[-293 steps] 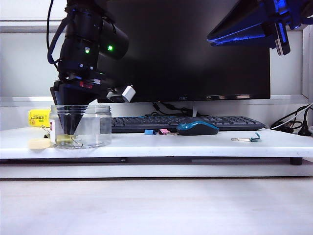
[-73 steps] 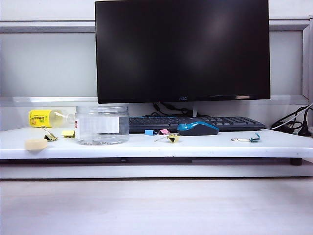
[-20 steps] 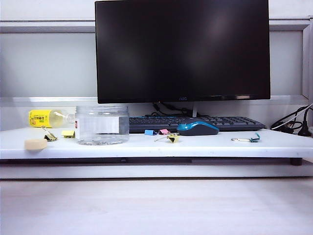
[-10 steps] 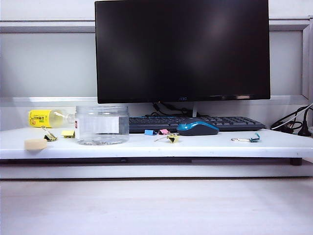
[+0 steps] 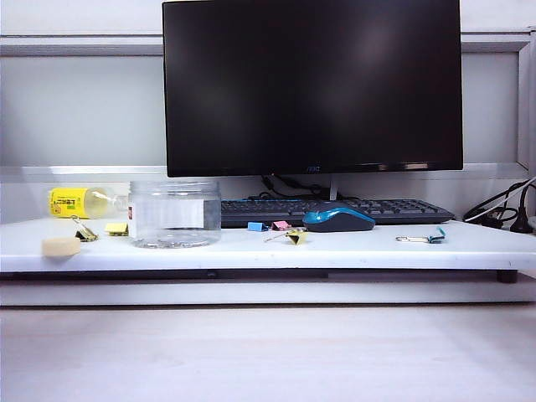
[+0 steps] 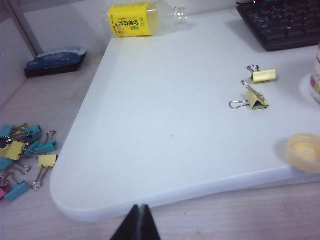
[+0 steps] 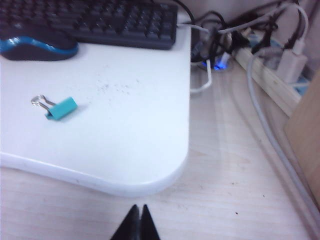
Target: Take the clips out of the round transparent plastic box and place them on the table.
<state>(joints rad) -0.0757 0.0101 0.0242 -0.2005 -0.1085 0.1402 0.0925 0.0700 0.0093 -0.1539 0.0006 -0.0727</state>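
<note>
Clips [image 6: 259,89] lie loose on the tabletop [image 6: 165,125] beside the round transparent plastic box [image 5: 174,214], seemingly emptied; left pincer [image 6: 139,220] and right pincer [image 7: 137,219], both pressed together, hang off the front edge, apparently parked.

Soft, even room light is falling from above, keeping the white desk [image 5: 352,249] bright with only faint shadows pooling under its front edge, while the dark monitor [image 5: 311,86] is giving back a dull grey sheen. Both wrist views are looking slightly soft and washed out. The cables [image 7: 235,35] are blurring, and a small blue lamp [image 7: 220,65] is glowing among them.
</note>
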